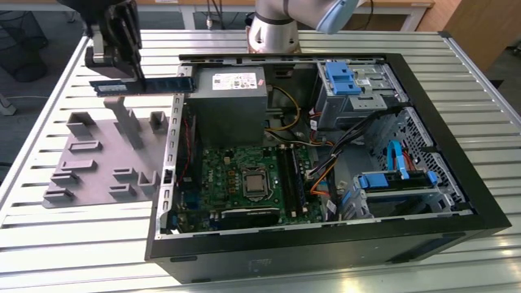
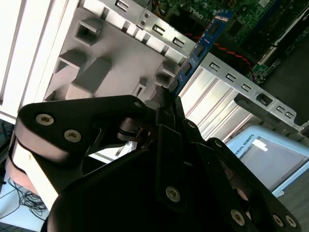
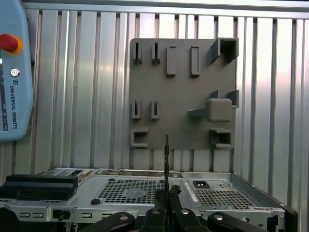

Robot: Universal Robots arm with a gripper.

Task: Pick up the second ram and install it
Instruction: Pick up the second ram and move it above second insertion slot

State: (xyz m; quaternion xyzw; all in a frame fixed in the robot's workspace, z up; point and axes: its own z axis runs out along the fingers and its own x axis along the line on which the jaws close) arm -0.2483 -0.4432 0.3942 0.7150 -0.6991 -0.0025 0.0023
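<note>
The second ram is a thin blue-green strip held level in the air, above the grey holder tray and just outside the open computer case on the exterior view's left. My gripper is shut on it near its middle. In the second wrist view the ram sticks out from the gripper toward the case wall. In the first wrist view the ram shows edge-on above the gripper. Black slot rails lie beside the processor socket on the motherboard.
The case lies open on a slatted metal table, with a power supply, blue drive brackets and loose cables inside. The arm's base stands behind the case. A teach pendant lies beside the tray.
</note>
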